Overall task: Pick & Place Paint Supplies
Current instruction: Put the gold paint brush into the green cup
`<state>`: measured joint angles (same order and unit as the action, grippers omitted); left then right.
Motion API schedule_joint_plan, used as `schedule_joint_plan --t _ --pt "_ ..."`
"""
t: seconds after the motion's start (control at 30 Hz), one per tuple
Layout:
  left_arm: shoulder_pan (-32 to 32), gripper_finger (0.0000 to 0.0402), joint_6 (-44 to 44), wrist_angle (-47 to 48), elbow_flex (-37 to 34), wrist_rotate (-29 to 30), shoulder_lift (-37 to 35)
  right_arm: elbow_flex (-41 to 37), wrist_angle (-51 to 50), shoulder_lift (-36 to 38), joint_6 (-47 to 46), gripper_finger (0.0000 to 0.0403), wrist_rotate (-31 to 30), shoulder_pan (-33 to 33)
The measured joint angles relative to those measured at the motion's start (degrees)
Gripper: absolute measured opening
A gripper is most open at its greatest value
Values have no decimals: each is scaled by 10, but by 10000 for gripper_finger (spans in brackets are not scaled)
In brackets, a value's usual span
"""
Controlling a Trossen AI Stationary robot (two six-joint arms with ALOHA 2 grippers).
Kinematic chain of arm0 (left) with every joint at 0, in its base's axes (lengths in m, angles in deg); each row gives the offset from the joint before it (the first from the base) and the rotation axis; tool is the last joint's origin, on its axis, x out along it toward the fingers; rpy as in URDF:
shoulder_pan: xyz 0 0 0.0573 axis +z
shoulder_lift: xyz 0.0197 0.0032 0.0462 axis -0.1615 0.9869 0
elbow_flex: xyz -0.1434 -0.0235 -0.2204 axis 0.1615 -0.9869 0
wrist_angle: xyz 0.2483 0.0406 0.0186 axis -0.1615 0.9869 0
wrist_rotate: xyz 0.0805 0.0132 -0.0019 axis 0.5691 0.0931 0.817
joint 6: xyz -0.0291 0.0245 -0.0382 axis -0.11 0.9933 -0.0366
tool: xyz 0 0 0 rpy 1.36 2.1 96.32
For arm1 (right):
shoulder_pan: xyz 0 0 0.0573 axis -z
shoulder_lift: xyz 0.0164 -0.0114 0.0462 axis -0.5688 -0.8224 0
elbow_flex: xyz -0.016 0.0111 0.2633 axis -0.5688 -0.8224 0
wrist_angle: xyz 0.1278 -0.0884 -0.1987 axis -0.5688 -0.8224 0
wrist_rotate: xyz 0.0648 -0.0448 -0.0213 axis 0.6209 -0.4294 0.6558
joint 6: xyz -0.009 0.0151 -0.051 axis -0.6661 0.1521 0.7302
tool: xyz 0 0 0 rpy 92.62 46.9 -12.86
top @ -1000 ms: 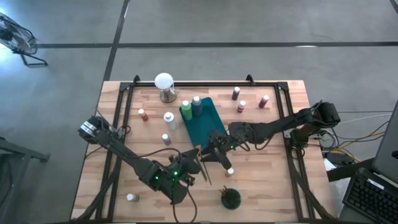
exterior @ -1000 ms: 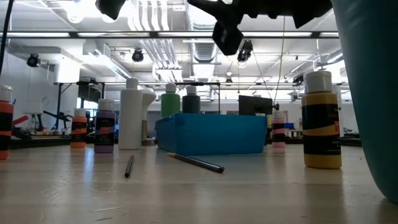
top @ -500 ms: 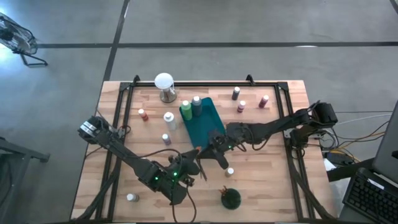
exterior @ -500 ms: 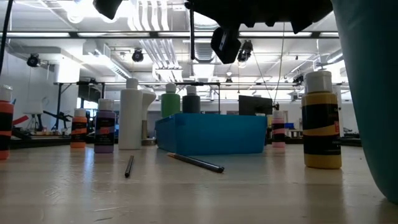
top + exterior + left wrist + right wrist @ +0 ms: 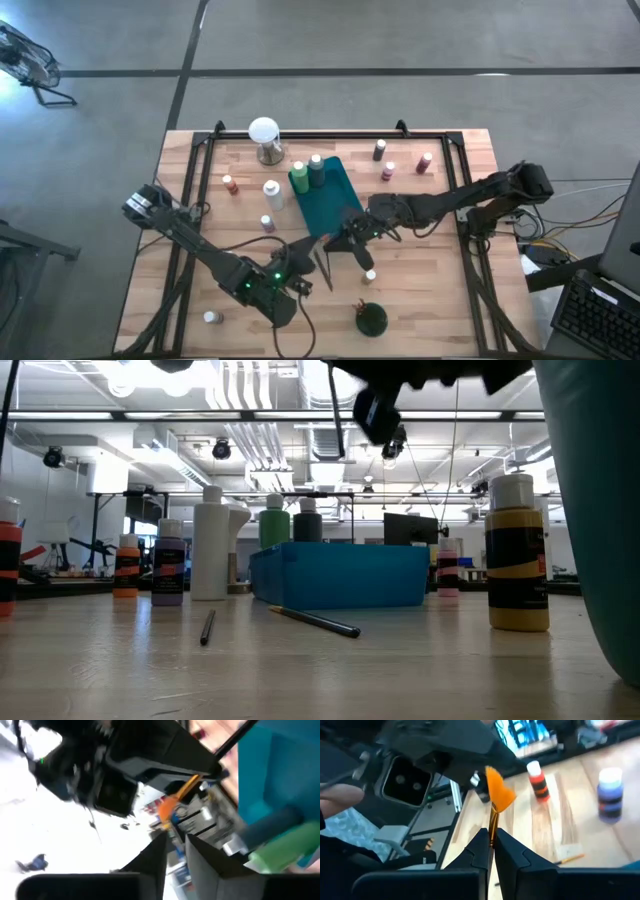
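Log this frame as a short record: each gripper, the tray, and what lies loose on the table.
right gripper: shut on thin orange-tipped brush, held above the table
left gripper: close by, pointed at that brush
teal rectangular tray: holds one green and one dark grey bottle at its far end
loose brushes: two dark thin brushes lie flat on the wooden table in front of the tray
small white-capped bottles: stand scattered outside the tray

Tray (image 5: 327, 197) at desk (image 5: 440, 300) centre, two bottles (image 5: 306, 172) in its far end. White-topped jar behind it. Two brushes (image 5: 262, 622) lie on desk before tray.
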<state>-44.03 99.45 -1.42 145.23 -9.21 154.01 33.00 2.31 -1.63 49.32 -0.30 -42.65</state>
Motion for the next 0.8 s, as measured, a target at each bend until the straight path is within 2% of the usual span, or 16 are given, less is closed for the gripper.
schedule_joint_plan --t 0.13,0.27,0.37,0.47,0.57,0.67,0.8 --pt "-9 115 -175 30 0 -14 -35 0 -50 56 56 9 -88 -43" --pt "-8 133 -379 72 -4 -93 -80 0 -65 96 91 9 -187 -102" --pt "2 134 -514 90 -23 -126 -108 2 -69 112 114 9 -262 -149" --pt "3 132 -594 98 -58 -142 -136 20 -92 120 139 9 -322 -194" --pt "2 131 -673 93 -100 -160 -171 64 -152 124 160 9 -417 -243" --pt "2 131 -739 62 -148 -209 -208 103 -215 112 178 9 -505 -286" --pt "1 131 -720 -69 -228 -296 -253 141 -234 91 174 9 -525 -309"
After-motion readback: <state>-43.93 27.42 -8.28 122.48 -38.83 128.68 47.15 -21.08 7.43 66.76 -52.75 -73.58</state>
